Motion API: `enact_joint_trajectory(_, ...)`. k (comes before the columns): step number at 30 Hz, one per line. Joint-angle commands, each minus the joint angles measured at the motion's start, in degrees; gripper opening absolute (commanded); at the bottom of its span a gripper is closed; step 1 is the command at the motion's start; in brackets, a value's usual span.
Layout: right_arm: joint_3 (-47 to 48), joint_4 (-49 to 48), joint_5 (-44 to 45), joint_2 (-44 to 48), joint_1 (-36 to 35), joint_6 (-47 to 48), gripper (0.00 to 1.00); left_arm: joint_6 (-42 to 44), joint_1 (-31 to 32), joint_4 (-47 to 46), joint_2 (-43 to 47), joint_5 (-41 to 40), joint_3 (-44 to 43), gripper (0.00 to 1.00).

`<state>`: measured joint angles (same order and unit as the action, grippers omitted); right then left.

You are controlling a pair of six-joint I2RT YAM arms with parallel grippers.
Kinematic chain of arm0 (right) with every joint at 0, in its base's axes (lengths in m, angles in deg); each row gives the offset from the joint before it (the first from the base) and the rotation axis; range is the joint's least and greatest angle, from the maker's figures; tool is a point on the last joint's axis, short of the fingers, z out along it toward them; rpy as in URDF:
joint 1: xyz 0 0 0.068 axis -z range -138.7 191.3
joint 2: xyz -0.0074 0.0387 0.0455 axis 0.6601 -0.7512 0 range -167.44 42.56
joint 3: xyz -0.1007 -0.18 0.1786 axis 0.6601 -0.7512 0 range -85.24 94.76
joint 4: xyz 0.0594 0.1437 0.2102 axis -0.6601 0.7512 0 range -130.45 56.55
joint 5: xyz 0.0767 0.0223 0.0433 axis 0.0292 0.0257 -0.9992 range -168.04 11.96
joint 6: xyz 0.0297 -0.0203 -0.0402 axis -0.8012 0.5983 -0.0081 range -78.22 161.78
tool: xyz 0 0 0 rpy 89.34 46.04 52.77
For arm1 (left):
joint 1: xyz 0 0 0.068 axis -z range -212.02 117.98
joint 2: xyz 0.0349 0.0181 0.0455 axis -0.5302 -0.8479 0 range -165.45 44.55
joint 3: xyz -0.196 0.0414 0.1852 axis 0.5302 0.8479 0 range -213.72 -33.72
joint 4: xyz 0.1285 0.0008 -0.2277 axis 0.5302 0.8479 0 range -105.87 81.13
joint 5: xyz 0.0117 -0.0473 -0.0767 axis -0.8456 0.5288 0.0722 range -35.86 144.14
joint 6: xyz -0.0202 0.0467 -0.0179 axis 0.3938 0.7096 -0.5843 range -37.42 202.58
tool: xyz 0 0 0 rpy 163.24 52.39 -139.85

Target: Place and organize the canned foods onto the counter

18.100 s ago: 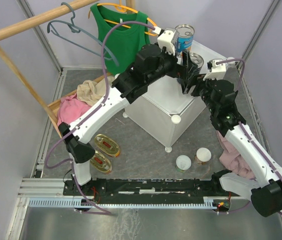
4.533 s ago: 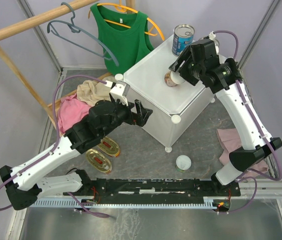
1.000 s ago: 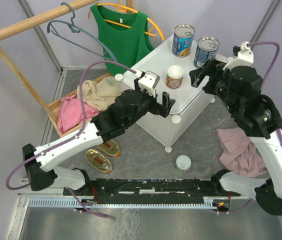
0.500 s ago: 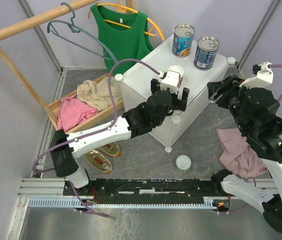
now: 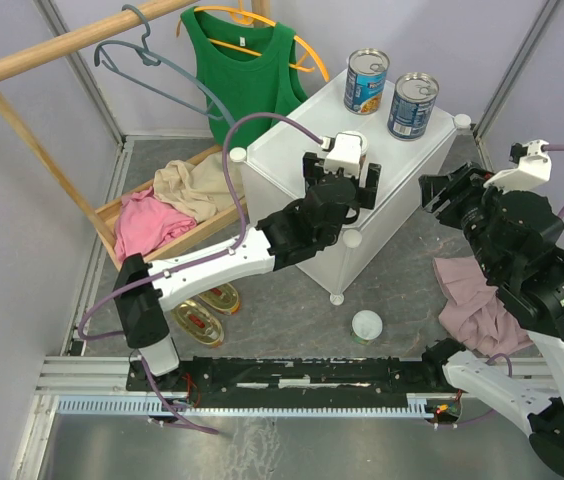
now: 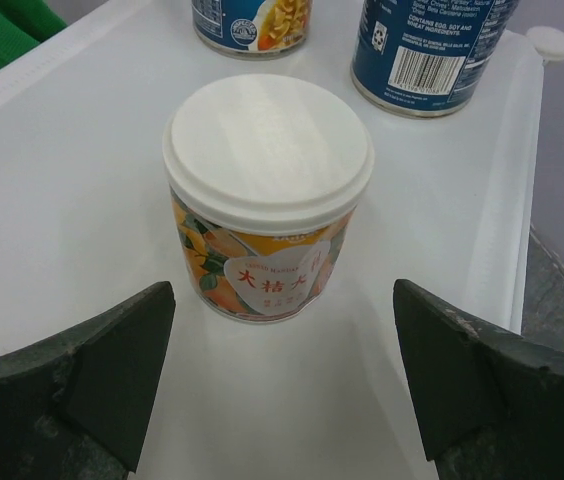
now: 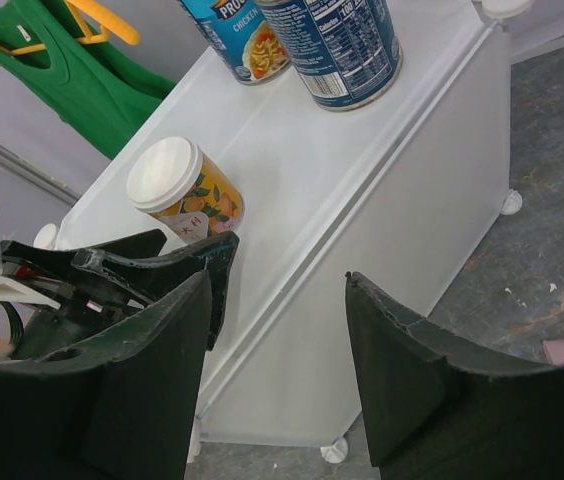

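Tabletop [image 5: 292,140] of the white cube cabinet carries three cans.

Top view:
- Two tall blue-label cans [image 5: 366,82] stand upright side by side at the far edge.
- The left gripper [image 5: 342,172] sits over the near half of the tabletop and hides what is under it.

Left wrist view fills that gap:
- A small white-lidded can [image 6: 267,195] stands upright on the tabletop.
- The fingers [image 6: 112,370] stand wide on either side of it, with a clear gap each side and no contact.

Right gripper [image 5: 434,195] hangs off the cabinet's right side, apart from it. The right wrist view shows its fingers apart with nothing between them.

Only the top view shows the rest. A second white-lidded can [image 5: 366,324] and two gold oval tins [image 5: 197,322] lie on the floor near the arm bases.
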<state>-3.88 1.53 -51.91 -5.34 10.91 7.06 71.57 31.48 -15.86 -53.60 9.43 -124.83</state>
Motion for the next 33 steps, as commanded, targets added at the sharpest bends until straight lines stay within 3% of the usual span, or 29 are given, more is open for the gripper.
enact_joint_trajectory(1,-0.3,-1.9,1.5,1.0,-0.3,0.0,0.64,2.1,-0.6,-3.6,-0.7,-1.9,-3.4,0.95)
enact_joint_trajectory(17,-0.5,-2.2,1.5,0.3,-0.3,0.2,0.64,4.7,-5.5,-2.7,-2.3,6.3,-5.4,0.84)
enact_joint_trajectory(33,-0.5,-2.7,1.8,-0.4,-0.3,0.9,0.64,6.0,-10.0,-1.1,-3.7,10.9,-7.4,0.79)
